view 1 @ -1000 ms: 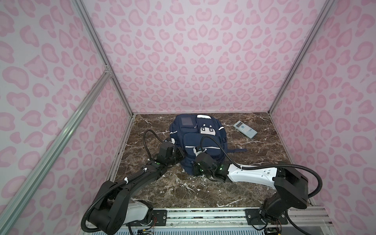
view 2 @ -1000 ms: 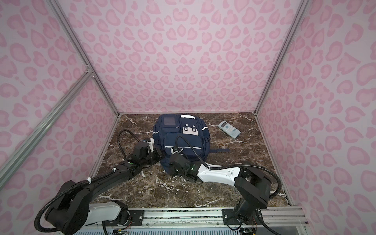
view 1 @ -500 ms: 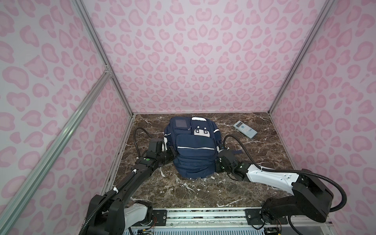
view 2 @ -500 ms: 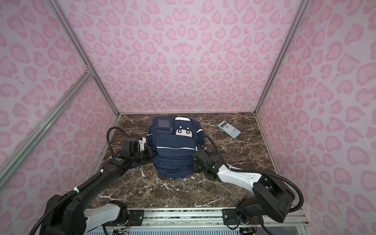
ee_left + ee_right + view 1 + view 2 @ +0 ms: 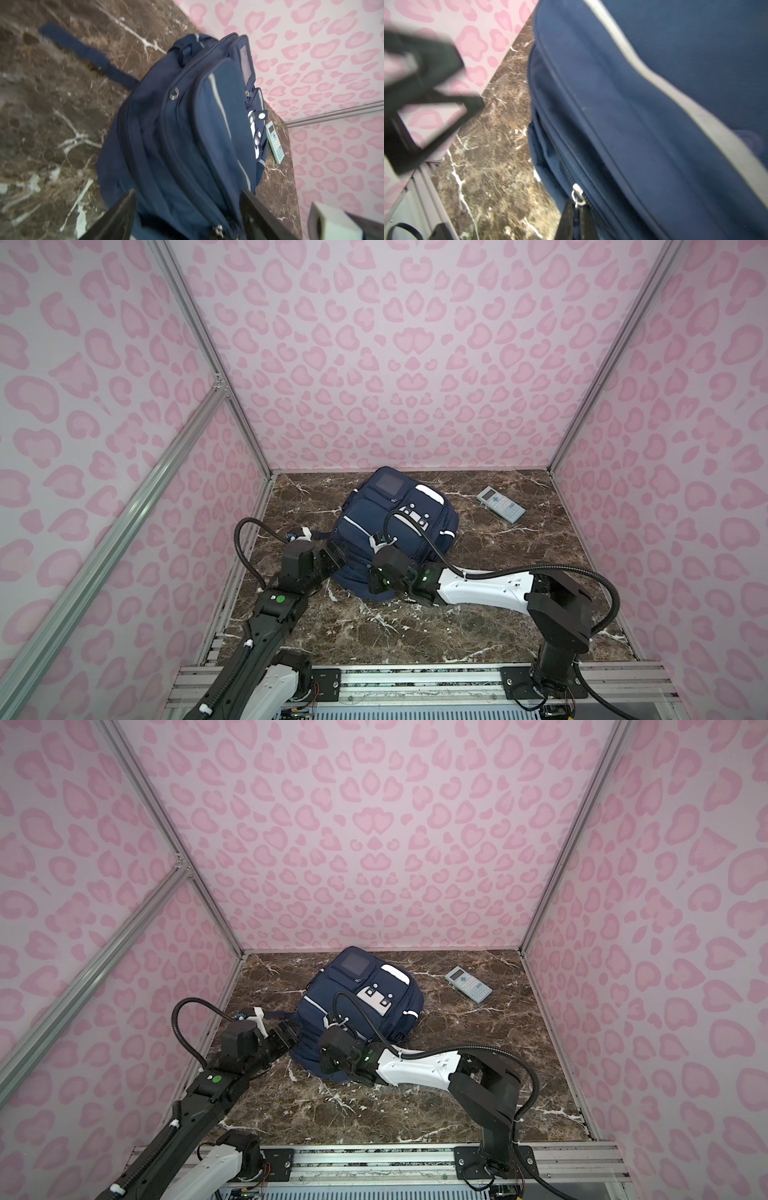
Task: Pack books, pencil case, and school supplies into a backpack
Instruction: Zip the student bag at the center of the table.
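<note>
Swung back across the backpack [image 5: 361,516], right gripper [image 5: 576,209] jaws clench its zipper pull [image 5: 578,197]; left gripper [image 5: 187,218] jaws now released. Unbraced, it could slide instead of unzipping.

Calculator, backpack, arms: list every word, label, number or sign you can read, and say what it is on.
No text is legible in any view.
calculator: key legends and screen too small to read in both top views, blurred in the left wrist view.
backpack: white patch shows only dark dots, no letters.
left arm: plain green dot, no writing.
</note>
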You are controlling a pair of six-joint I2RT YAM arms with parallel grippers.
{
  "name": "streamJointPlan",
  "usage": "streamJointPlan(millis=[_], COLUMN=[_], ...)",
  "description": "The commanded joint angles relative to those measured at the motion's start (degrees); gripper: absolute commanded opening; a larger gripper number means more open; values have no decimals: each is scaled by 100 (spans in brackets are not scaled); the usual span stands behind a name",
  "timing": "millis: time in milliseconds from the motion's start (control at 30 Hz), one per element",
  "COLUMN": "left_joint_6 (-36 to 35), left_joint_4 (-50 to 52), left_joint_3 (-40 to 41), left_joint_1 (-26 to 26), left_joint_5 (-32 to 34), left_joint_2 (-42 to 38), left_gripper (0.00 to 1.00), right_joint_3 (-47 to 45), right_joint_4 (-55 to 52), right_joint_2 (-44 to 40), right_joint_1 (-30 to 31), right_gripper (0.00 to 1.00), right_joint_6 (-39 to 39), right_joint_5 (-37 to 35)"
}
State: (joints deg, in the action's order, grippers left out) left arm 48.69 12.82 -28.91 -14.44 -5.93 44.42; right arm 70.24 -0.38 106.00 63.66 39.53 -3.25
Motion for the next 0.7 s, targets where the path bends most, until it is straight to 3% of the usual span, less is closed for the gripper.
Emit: streamJointPlan(millis=[0,133,267,300,400,567,667], left_joint_6=[754,731,821,867,798,323,151], left_joint_4=[-751,-1999,-2556,-2629,-2611,-1216,-744], left_joint_3=[507,583,467,465,354,-137,-268], left_joint_1=[-122,-339,-565,-589,-578,-405,-119], left_joint_5=[-442,-411,-646,-679,-717,-477,-680], left_joint_2=[-149,417,1294,1477,1722,1238,1052], left_gripper=[79,77,67,57,5,3,3], right_joint_3=[-43,-88,-49,-30,-39,-638,-1352], right_joint_4=[472,482,402,382,253,-665,-1098], right_joint_2=[106,49,33,43,7,-446,-924], right_joint_1=[49,219,338,340,332,246,121], right_gripper=[0,0,0,0,0,0,0], right_joint_6=[113,-42,-238,-253,-307,-306,-224], right_joint_5=[233,240,95,119,90,-594,-1035])
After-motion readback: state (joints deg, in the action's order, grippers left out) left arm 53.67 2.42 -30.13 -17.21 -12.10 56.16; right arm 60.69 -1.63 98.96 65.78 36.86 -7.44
